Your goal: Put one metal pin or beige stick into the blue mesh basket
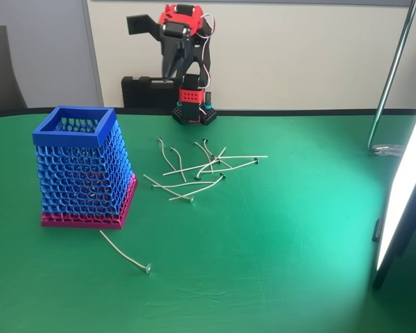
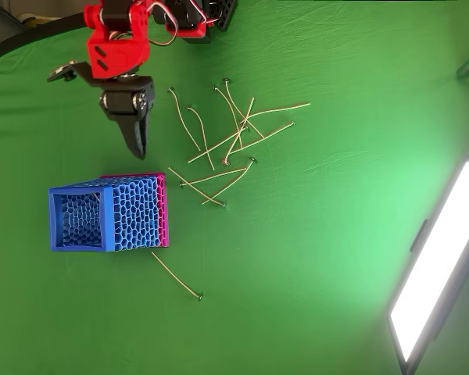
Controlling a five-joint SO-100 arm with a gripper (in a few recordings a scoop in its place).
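The blue mesh basket (image 1: 69, 137) (image 2: 137, 212) stands upright on its magenta base at the left of the green table. Several thin beige sticks (image 1: 201, 166) (image 2: 230, 141) lie crossed in a loose pile at the table's middle. Apart from the pile, a single beige stick (image 1: 125, 254) (image 2: 176, 276) lies just in front of the basket. My gripper (image 1: 171, 69) (image 2: 138, 150) hangs folded back near the arm's base at the far edge, pointing mostly forward, shut and holding nothing. In the overhead view its tip is higher in the picture than the basket and the pile.
A bright light panel (image 1: 402, 194) (image 2: 438, 281) stands along the right edge, with a metal pole (image 1: 392, 76) behind it. A black case (image 1: 145, 90) sits against the wall behind the arm. Open green cloth lies between the pile and the panel.
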